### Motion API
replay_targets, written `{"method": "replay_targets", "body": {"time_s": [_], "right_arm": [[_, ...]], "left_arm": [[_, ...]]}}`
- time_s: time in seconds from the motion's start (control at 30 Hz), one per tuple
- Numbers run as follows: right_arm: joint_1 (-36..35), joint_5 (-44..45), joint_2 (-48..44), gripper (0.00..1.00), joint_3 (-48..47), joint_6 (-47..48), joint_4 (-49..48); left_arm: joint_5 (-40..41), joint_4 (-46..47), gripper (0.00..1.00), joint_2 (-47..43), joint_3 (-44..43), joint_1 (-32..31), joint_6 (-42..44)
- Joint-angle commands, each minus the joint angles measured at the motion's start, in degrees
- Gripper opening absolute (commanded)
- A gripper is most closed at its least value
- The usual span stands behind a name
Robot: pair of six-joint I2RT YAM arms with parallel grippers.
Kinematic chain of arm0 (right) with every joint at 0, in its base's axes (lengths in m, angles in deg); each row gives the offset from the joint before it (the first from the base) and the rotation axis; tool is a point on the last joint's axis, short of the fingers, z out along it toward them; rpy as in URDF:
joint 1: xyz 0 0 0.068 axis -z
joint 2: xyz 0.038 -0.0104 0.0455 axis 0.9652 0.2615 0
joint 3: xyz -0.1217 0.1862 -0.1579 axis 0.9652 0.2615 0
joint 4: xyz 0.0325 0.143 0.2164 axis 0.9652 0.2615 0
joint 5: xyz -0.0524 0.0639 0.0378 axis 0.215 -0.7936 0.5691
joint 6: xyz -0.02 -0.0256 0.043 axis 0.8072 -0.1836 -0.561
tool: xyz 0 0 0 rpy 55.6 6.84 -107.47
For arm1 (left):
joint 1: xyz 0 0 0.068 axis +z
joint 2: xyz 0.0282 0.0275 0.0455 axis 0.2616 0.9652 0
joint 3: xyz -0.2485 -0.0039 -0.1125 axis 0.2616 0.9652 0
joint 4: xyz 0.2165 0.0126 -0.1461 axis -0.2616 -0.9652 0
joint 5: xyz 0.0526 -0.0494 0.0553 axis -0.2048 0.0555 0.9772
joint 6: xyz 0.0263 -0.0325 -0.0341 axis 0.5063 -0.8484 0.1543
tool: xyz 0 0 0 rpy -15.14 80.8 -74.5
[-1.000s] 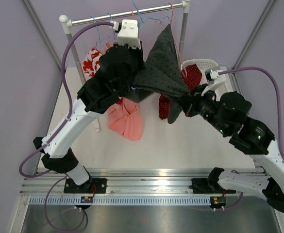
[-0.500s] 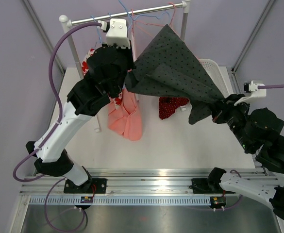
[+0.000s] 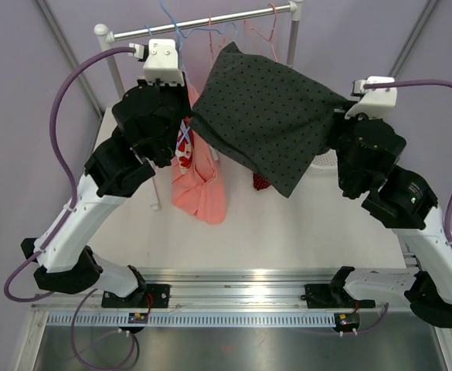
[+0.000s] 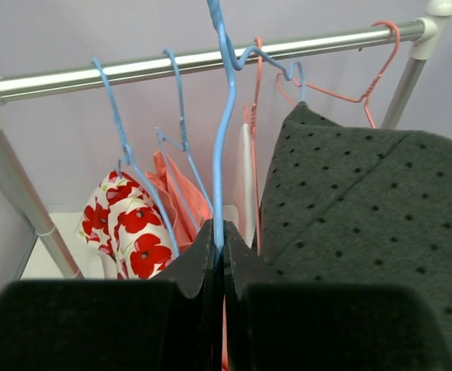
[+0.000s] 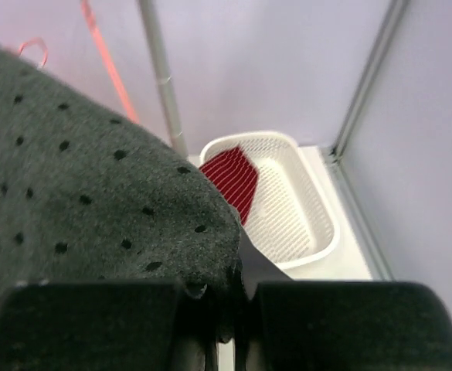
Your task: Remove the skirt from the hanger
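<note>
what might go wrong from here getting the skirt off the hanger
1. The right end effector pinches only a corner of the grey dotted skirt, which is stretched between the arms; a harder pull may slip it loose.
2. The left end effector clamps the blue hanger close among other hangers at the rail. The skirt's top corner sits by the pink hanger, so something could snag.
</note>
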Motion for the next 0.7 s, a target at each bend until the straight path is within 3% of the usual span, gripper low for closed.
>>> {"method": "replay_targets", "body": {"time_s": [0.0, 0.2, 0.27, 0.4, 0.57, 0.67], "right_arm": [[3.93, 8.74, -0.20, 0.00, -6.23, 9.61, -15.57], [11.06, 10.85, 0.09, 0.00, -9.76, 9.71, -17.77], [11.68, 10.07, -0.79, 0.00, -7.57, 10.86, -20.75], [11.68, 7.61, 0.52, 0.00, -7.64, 11.21, -20.51], [12.56, -13.77, 0.26, 0.00, -5.98, 14.54, -24.53], [13.78, -17.45, 1.92, 0.00, -7.46, 17.62, -27.79]], "left_arm": [[6.10, 5.54, 0.00, -5.54, 1.45, 0.39, 2.76], [18.50, 14.06, 0.00, -18.78, 13.48, 0.39, 9.18], [18.00, 14.51, 0.00, -21.89, 17.18, 0.39, 8.57], [9.68, 9.86, 0.00, -23.66, 17.71, 0.39, 4.97], [-0.63, 6.08, 0.00, -21.21, 15.79, -0.31, 2.07], [-5.64, 5.02, 0.00, -18.75, 12.98, -1.18, 1.97]]}}
